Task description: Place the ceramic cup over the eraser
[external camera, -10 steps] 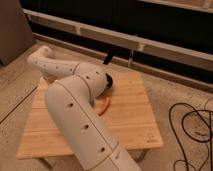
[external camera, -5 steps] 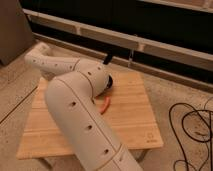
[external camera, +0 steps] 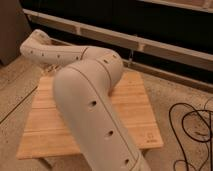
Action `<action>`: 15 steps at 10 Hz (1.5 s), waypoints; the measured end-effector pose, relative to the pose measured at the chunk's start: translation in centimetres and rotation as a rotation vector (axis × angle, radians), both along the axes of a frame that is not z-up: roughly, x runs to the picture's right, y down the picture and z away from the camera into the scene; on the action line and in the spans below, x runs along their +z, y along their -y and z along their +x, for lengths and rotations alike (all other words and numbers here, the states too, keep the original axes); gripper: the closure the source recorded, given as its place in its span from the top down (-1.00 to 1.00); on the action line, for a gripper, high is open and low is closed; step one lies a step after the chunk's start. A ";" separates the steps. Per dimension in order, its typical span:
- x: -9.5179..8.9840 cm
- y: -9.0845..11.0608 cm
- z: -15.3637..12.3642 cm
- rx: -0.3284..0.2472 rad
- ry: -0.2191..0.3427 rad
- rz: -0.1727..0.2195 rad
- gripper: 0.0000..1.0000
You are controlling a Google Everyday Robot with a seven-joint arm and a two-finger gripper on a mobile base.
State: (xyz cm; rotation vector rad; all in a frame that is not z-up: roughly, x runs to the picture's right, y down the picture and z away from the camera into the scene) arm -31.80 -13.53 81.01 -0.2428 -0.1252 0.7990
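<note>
My white arm (external camera: 85, 95) fills the middle of the camera view. It rises from the bottom edge, bends over the wooden table (external camera: 135, 112) and folds back to the left (external camera: 37, 47). My gripper is hidden behind the arm, somewhere over the far part of the table. The ceramic cup and the eraser are both hidden by the arm.
The small wooden table stands on a speckled floor. Black cables (external camera: 192, 125) lie on the floor to the right. A dark wall with pale rails (external camera: 150, 42) runs behind the table.
The arm has risen higher over the table. It now covers the dark object and the red thing that showed near the table's far middle before.
</note>
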 end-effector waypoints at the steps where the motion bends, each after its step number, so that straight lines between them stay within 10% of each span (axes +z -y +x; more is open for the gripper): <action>1: -0.3 0.1 -0.1 0.002 0.005 0.003 -1.00; 6: 0.0 0.0 -0.3 0.008 0.005 -0.005 -1.00; 12: 1.8 -6.0 9.5 -0.001 -0.130 -0.346 -1.00; 15: -1.1 -2.6 10.7 -0.076 -0.158 -0.327 -1.00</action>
